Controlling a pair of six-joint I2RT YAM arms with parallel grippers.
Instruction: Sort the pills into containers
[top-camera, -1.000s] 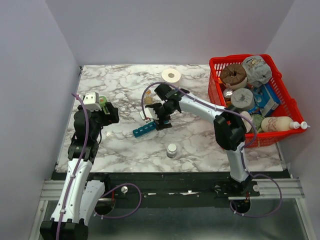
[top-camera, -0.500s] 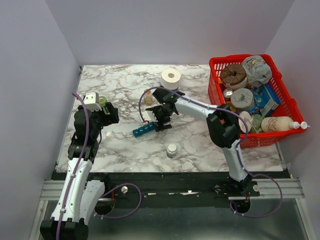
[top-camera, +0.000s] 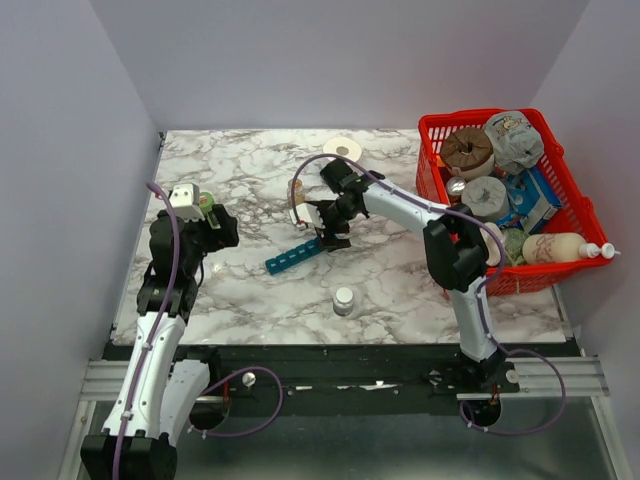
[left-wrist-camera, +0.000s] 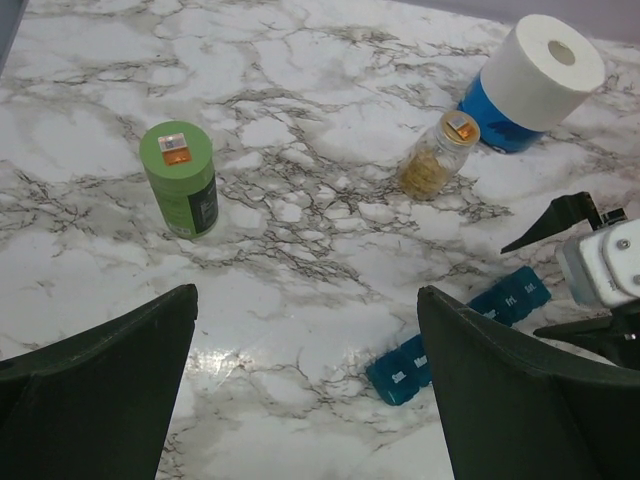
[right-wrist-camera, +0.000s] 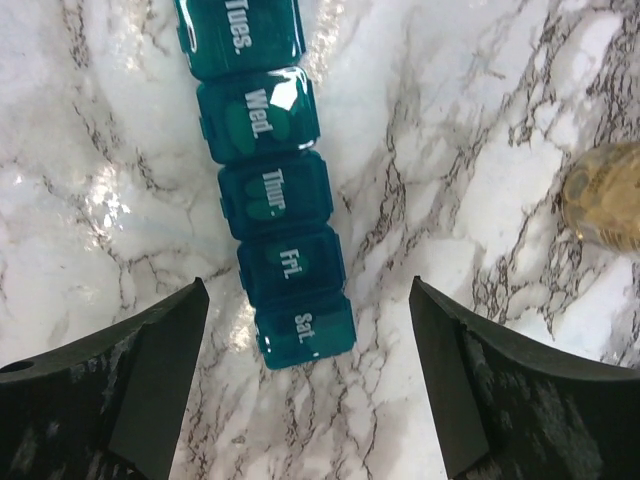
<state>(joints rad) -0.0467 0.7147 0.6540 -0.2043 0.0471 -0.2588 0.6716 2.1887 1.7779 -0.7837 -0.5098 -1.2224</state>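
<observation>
Claws are both spread wide, and nothing is held by either. The left claw (left-wrist-camera: 307, 300) is poised over bare worktop (left-wrist-camera: 300, 60) at the left of the overhead view, with one green bottle (left-wrist-camera: 180, 180) just ahead of it. At the lower centre of that view, one white-capped bottle (top-camera: 344, 299) is seen standing alone. Just above it, the teal pill organizer (right-wrist-camera: 270, 190) is laid flat and slantwise at mid-frame. The right claw (top-camera: 335, 236) is placed over its upper-right end, so that in the right wrist view the Sat. compartment is framed between the fingers without evident contact.

The strip is judged light, stiff and glossy, hence apt to skid or swivel if pressed at one end. A hold across its narrow width, near the middle, is advised.

The pills (left-wrist-camera: 425, 178) are taken to be the tan pieces in the amber jar (left-wrist-camera: 440, 150) beyond the strip. Being tiny, they would be hard to pinch, and none is seen loose. Pale blotches under the Wed. lid may be more of them, though glare cannot be ruled out. The jar looks like glass and should be gripped gently.

Counted: one strip, five shut lids in the wrist view, one jar, one paper roll (top-camera: 343, 148) at the top edge, and one red basket (top-camera: 455, 116) at upper right.
</observation>
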